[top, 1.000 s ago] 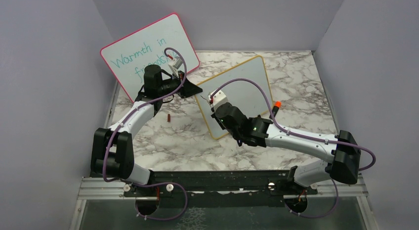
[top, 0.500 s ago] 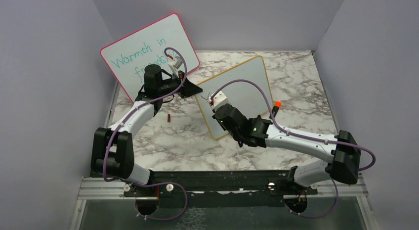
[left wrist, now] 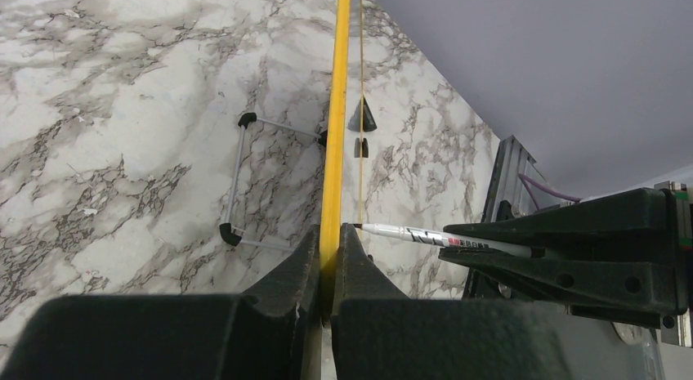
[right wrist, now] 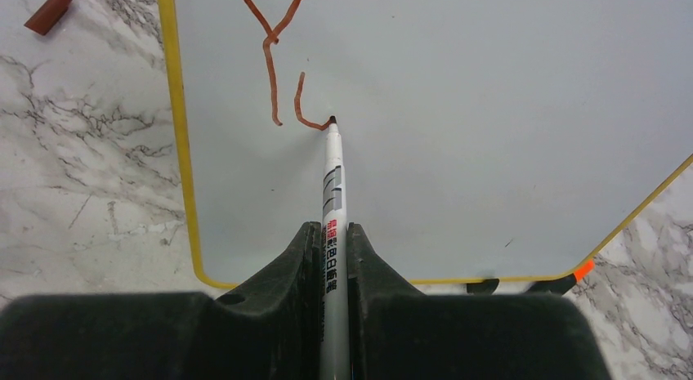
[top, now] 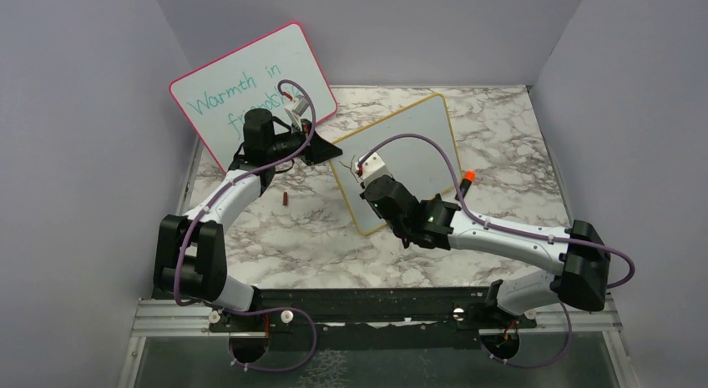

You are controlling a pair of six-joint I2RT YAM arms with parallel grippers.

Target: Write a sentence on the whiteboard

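The whiteboard [top: 409, 150], yellow-framed, stands tilted at the middle of the table, and its white face fills the right wrist view [right wrist: 474, 110]. My left gripper [top: 322, 149] [left wrist: 329, 233] is shut on the board's yellow left edge [left wrist: 336, 110]. A white marker [right wrist: 332, 184] [left wrist: 425, 235] is held in my right gripper [top: 362, 178] [right wrist: 330, 230], which is shut on it. Its tip touches the board at the end of a short curved stroke. Of the sentence [right wrist: 274, 61], only a red-brown "Y" and that curve show, near the board's upper left.
A larger pink-framed board [top: 250, 79] with teal writing leans at the back left behind my left arm. A red-brown marker cap [top: 285, 199] [right wrist: 47, 11] lies on the marble left of the whiteboard. An orange-tipped piece [top: 468, 176] sticks out at its right edge. Walls enclose three sides.
My right gripper has shifted slightly right along the board with the marker. The left arm and the board have stayed still.
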